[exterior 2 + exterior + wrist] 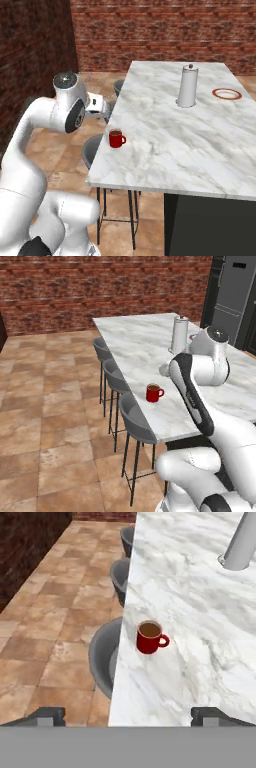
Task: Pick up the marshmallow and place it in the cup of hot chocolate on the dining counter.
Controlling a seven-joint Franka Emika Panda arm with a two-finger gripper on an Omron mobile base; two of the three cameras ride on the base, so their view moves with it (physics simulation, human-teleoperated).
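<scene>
The cup of hot chocolate [153, 392] [116, 138] [149, 637] is a small red mug with brown liquid. It stands upright near the stool-side edge of the dining counter [135, 346] [170, 135] [200, 612]. My gripper [130, 717] [98, 105] hangs above that edge, short of the mug and apart from it. Its fingertips [50, 714] are spread wide and it is open, with nothing between them. The marshmallow is out of view.
A tall grey canister [179, 335] [188, 86] [242, 542] stands farther along the counter. Beyond it lies a red-rimmed plate [226, 93]. Grey stools [135, 421] [92, 150] [102, 657] line the counter's edge over a tiled floor. A dark fridge [235, 296] stands behind.
</scene>
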